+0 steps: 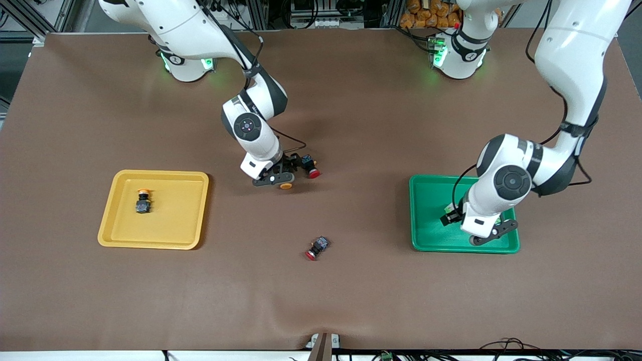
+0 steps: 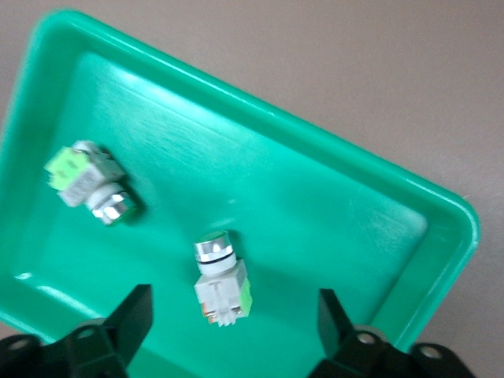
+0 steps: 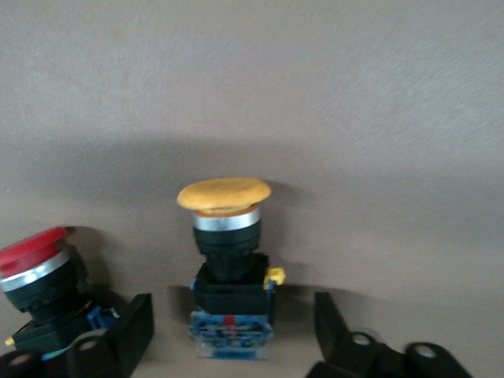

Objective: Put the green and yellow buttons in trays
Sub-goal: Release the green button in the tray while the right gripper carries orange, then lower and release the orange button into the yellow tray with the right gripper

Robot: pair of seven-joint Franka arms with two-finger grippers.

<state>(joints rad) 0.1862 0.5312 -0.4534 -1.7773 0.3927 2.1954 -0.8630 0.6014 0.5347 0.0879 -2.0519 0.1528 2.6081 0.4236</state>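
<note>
The green tray (image 1: 426, 210) lies toward the left arm's end. In the left wrist view (image 2: 331, 197) it holds two whitish-grey buttons with green parts, one (image 2: 221, 279) between my fingers and one (image 2: 88, 179) apart. My left gripper (image 2: 232, 315) is open and low over the tray (image 1: 474, 226); its hand hides most of both buttons in the front view. The yellow tray (image 1: 170, 228) holds one yellow-capped button (image 1: 143, 201). My right gripper (image 1: 282, 173) is open around the second yellow-capped button (image 3: 228, 260), which lies on the table (image 1: 286, 186), between my fingers (image 3: 130, 327).
A red-capped button (image 1: 311, 168) lies right beside the right gripper and shows next to one finger in the right wrist view (image 3: 39, 287). Another red-capped button (image 1: 317, 247) lies mid-table, nearer to the front camera. The brown mat (image 1: 351, 100) covers the table.
</note>
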